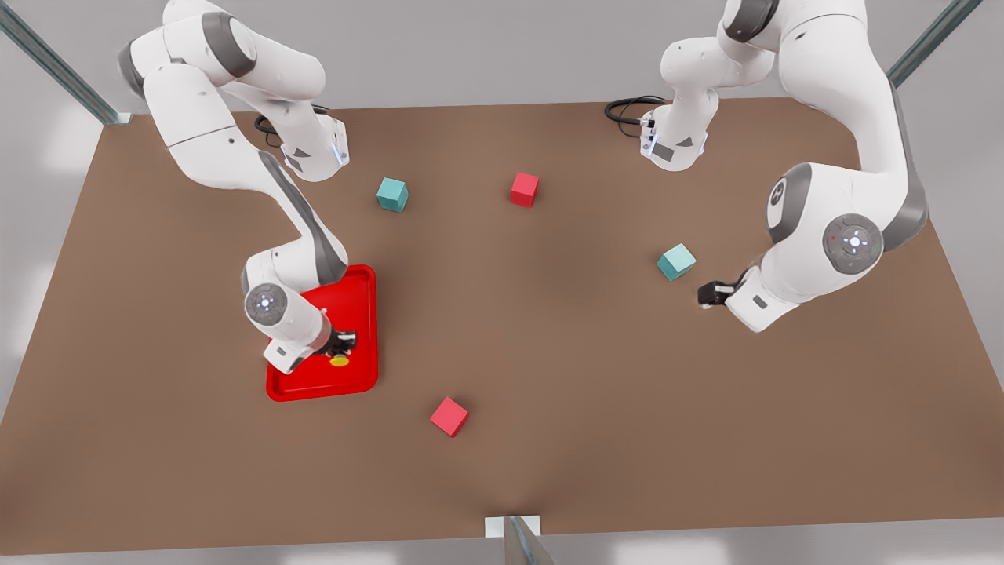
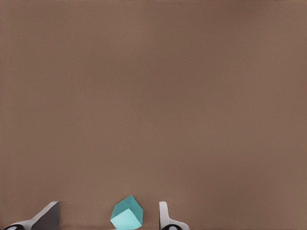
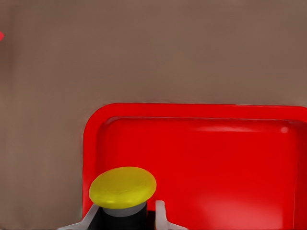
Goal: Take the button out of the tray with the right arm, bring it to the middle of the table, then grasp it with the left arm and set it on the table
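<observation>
I have the right gripper (image 1: 343, 345) down in the red tray (image 1: 362, 302), its fingers (image 3: 160, 214) pinching the yellow-capped button (image 3: 123, 188), ready to lift; my left gripper (image 1: 708, 295) waits spread over the table (image 1: 549, 353) near a teal cube (image 1: 675, 261)

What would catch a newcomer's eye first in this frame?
The shallow bright red rectangular tray on the matte brown table, toward the front view's left. The right arm's tool is down inside it, its fingers on either side of the grey-black body of the tiny yellow-capped button. On the front view's right, the left arm's tool waits well above the table, near a small teal cube.
</observation>
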`<state>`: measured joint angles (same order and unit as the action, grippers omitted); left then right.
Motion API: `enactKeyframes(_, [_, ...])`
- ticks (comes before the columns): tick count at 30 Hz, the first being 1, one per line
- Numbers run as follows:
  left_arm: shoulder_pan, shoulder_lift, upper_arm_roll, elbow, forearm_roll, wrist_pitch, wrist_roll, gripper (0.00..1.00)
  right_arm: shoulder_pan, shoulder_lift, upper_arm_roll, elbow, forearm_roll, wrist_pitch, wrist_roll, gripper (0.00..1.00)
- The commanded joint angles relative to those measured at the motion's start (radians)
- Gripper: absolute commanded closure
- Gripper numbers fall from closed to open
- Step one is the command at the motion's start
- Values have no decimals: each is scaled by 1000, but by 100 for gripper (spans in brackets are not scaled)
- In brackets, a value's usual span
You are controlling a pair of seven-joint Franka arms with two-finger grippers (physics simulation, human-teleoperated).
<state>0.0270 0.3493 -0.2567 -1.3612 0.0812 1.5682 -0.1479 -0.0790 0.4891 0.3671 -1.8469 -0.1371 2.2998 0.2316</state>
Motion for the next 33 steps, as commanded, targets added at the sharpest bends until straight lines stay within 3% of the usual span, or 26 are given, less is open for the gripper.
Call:
enactKeyframes(1, [1, -1, 1, 1, 54, 3, -55, 0, 129, 11, -83, 81, 108, -194, 183, 62])
enactKeyframes(4, [1, 0, 2, 1, 54, 3, -55, 0, 511, 29, -399, 183, 316, -272, 202, 62])
enactKeyframes(6, [10, 4, 4, -1, 54, 3, -55, 0, 671, 60, -517, 242, 404, -319, 252, 62])
enactKeyframes(8, [8, 5, 4, -4, 49, 13, -65, 0, 755, 117, -566, 336, 462, -358, 319, 62])
enactKeyframes(12, [19, 2, 4, -1, 51, 9, -67, 0, 890, 391, -649, 690, 614, -476, 515, 62])
enactKeyframes(14, [21, 2, 4, -4, 49, 3, -67, 0, 995, 486, -749, 764, 728, -484, 565, 61])
enactKeyframes(18, [11, -1, 4, -4, 49, -1, -68, 0, 1018, 637, -744, 940, 772, -467, 618, 61])
enactKeyframes(22, [13, -4, 2, -3, 49, -2, -67, 0, 1013, 681, -743, 951, 866, -180, 684, 61])
enactKeyframes(27, [13, -12, 1, -2, 51, -17, -67, 0, 1001, 753, -724, 1022, 901, -72, 792, 59])
enactKeyframes(28, [14, -13, 1, -2, 51, -17, -65, 0, 1002, 761, -724, 1022, 901, -36, 788, 43])
enactKeyframes(29, [17, -13, 1, -3, 51, -17, -65, 0, 1002, 761, -728, 1022, 901, -48, 784, 0])
enactKeyframes(31, [14, -13, 1, -4, 51, -17, -67, 0, 999, 752, -732, 1022, 898, -88, 782, 0])
enactKeyframes(33, [13, -13, -1, 1, 51, -17, -68, 0, 947, 652, -726, 1012, 881, -210, 772, 0])
